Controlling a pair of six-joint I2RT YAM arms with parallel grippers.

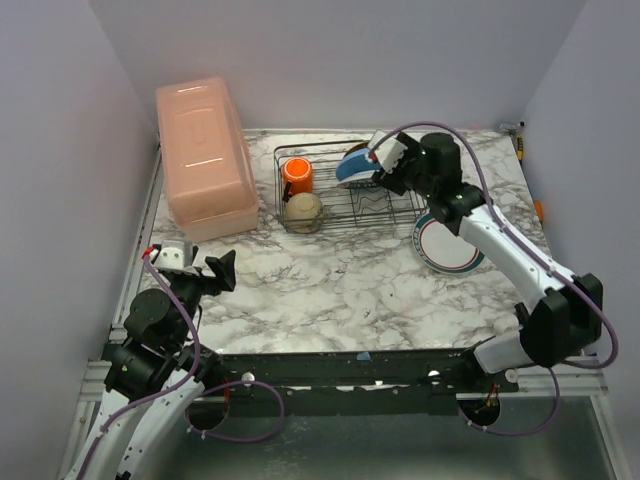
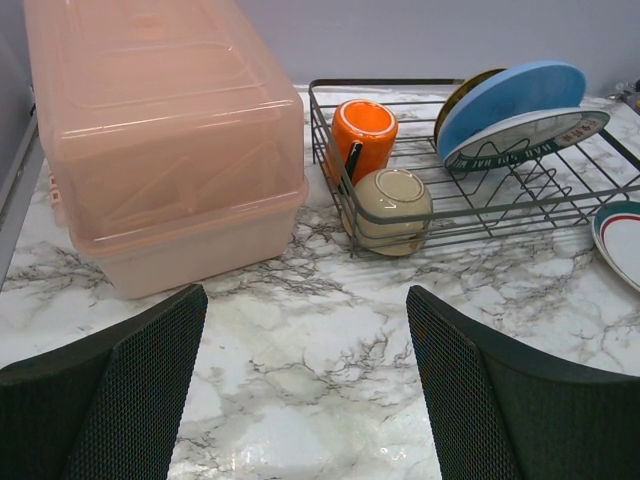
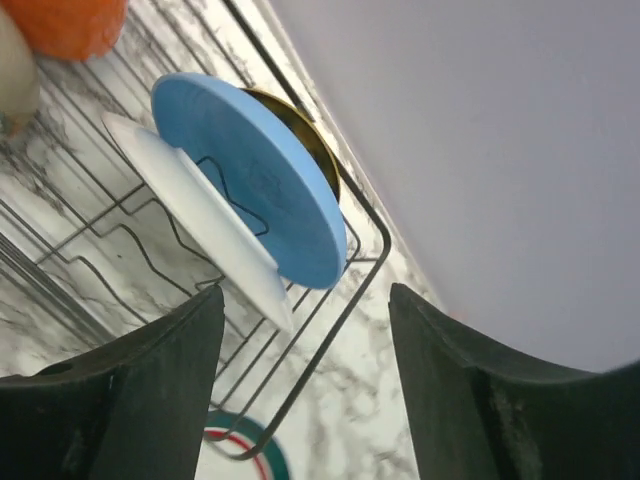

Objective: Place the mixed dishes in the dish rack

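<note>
Right gripper [image 3: 305, 300] gaped wide, holding nothing, with the round light-blue plate [image 3: 250, 175] leaning just ahead of it in the black wire dish rack [image 1: 385, 208] between a white plate [image 3: 190, 215] and a yellow-brown plate [image 3: 310, 130], left gripper [image 2: 305, 300] likewise open and empty.

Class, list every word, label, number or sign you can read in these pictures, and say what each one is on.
Nothing can be read for certain.
White plate standing in the dish rack: the dark marks round its rim look like lettering but are too blurred to read.
Pink lidded box: there is a moulded shape on the lid, with no legible letters.
</note>
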